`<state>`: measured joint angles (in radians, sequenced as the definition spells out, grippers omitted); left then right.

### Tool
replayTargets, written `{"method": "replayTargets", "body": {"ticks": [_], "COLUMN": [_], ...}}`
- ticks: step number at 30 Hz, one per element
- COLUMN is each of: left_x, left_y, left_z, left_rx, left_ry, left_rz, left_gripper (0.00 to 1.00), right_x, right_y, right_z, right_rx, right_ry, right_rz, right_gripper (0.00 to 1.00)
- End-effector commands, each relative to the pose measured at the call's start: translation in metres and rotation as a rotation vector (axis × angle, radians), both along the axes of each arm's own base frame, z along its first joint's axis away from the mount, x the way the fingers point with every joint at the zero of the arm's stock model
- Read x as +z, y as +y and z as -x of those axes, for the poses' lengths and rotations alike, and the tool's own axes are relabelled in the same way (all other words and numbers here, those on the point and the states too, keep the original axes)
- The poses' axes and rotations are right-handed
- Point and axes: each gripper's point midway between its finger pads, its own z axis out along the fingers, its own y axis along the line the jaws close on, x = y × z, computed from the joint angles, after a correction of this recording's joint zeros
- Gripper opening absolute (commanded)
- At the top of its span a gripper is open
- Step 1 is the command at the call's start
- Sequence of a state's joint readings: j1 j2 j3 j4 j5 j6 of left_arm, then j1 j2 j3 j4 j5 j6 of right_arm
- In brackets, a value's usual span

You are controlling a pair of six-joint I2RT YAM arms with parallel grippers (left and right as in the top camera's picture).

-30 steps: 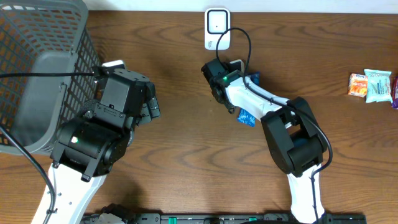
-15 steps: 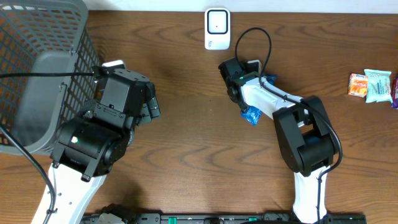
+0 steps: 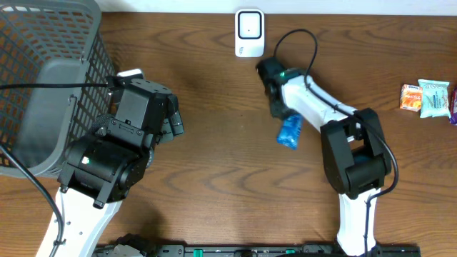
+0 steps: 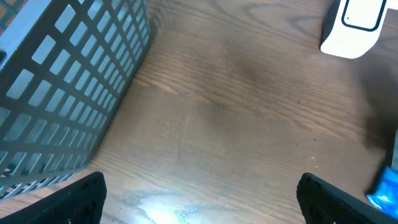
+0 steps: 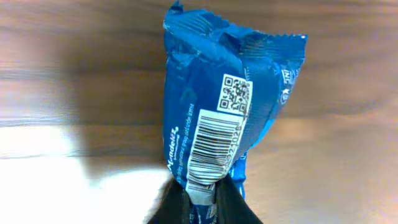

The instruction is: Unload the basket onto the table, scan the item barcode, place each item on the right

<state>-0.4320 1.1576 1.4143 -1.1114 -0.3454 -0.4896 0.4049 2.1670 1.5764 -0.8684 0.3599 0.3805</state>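
A blue snack packet [image 5: 224, 118] with a white barcode and a QR code on its face is pinched at its lower end by my right gripper [image 5: 202, 196], which is shut on it. In the overhead view the blue packet [image 3: 290, 131] hangs below the right gripper [image 3: 280, 108], right of centre and a little below the white scanner [image 3: 249, 32] at the table's far edge. My left gripper [image 4: 199, 193] stands open over bare wood beside the basket, nothing between its fingers. The scanner [image 4: 353, 25] and a corner of the packet [image 4: 385, 190] show in the left wrist view.
A grey wire basket [image 3: 43, 86] fills the left side, its wall [image 4: 68, 87] close to my left gripper. Two snack packets, orange [image 3: 410, 98] and pale green [image 3: 433, 98], lie at the far right edge. A black cable [image 3: 296, 36] loops near the scanner.
My right gripper has closed on the blue packet and swung right and slightly away from the scanner, taking the packet with it. The left arm has stayed still.
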Motion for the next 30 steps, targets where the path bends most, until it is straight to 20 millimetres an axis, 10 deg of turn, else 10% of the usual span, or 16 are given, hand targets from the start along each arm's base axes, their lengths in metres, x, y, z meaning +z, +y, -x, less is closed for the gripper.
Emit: {"method": "replayTargets", "body": {"ticks": [1, 5, 10, 16, 25, 30], "left_x": [0.002, 0.002, 0.002, 0.002, 0.002, 0.002], "left_y": [0.003, 0.003, 0.003, 0.003, 0.003, 0.003], "left_z": [-0.001, -0.001, -0.001, -0.001, -0.001, -0.001], "left_rx": [0.005, 0.005, 0.005, 0.005, 0.005, 0.005], "left_ry": [-0.004, -0.004, -0.004, -0.004, -0.004, -0.004], "left_rz": [-0.013, -0.013, -0.013, -0.013, -0.013, -0.013], "left_gripper": [0.98, 0.98, 0.98, 0.98, 0.98, 0.98], "right_x": [0.012, 0.052, 0.062, 0.002, -0.018, -0.016], "right_y": [0.083, 0.115, 0.103, 0.056, -0.014, -0.063], "right_z": [-0.004, -0.015, -0.011, 0.021, 0.022, 0.023], "right_rx": [0.142, 0.217, 0.202, 0.070, -0.101, -0.195], "right_ry": [0.125, 0.139, 0.191, 0.251, 0.148, 0.171], "right_rz": [-0.492, -0.847, -1.075, -1.157, -1.292, -1.165], "right_gripper": [0.01, 0.01, 0.01, 0.01, 0.01, 0.31]}}
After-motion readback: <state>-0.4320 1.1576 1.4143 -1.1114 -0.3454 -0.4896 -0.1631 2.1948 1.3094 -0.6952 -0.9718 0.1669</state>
